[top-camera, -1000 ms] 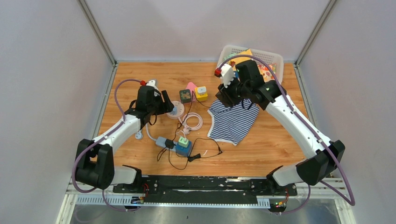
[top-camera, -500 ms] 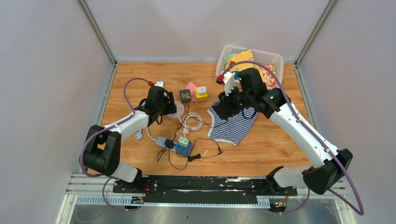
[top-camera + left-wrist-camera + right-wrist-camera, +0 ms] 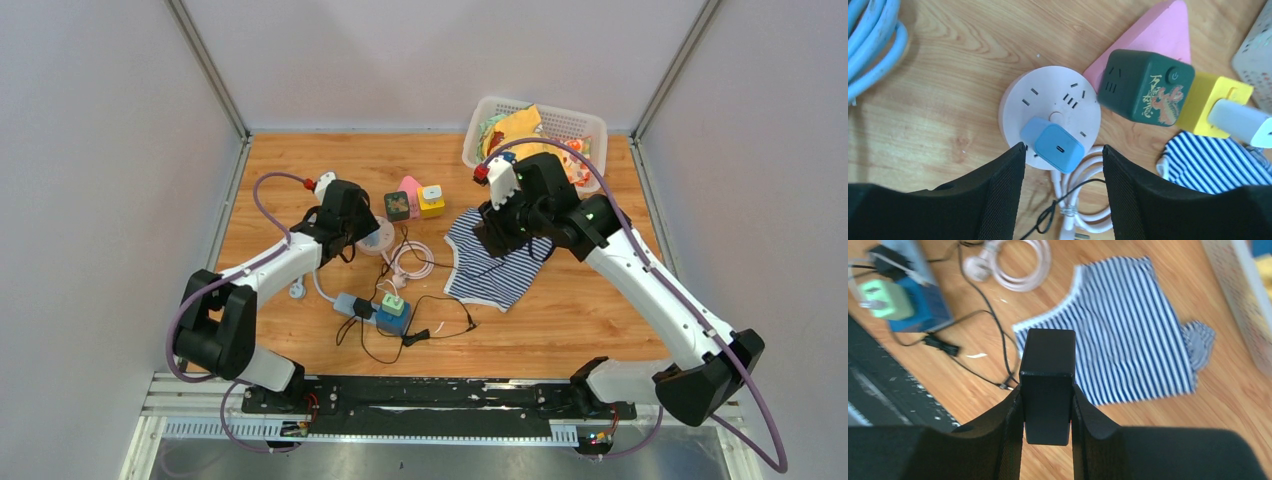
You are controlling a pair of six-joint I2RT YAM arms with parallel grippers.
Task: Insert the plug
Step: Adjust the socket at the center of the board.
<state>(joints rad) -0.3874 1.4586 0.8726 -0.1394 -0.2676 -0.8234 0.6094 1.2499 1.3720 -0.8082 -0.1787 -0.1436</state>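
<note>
R jaws are clamping a black plug adapter [image 3: 1047,385] over the striped cloth [image 3: 1133,335], while L jaws are standing apart either side of a blue charger plug [image 3: 1053,146] sitting on the round pink socket hub [image 3: 1048,97], w/ a green cube socket [image 3: 1143,92] at its 3 o'clock in L wrist view.

Bare wood is lying open along the far left of the table [image 3: 280,165] and at its near right, leaving free passage there. The dark green cube socket [image 3: 1143,92], yellow cube socket [image 3: 1215,102] and pink wedge [image 3: 1158,37] are crowding the far right side of the round pink socket [image 3: 1048,100], and the coiled white cable [image 3: 1083,200] is blocking its near right. The striped cloth [image 3: 500,265] is covering the middle right; black wires [image 3: 445,322] are sprawling around the blue power strip [image 3: 393,320] at the near middle.
</note>
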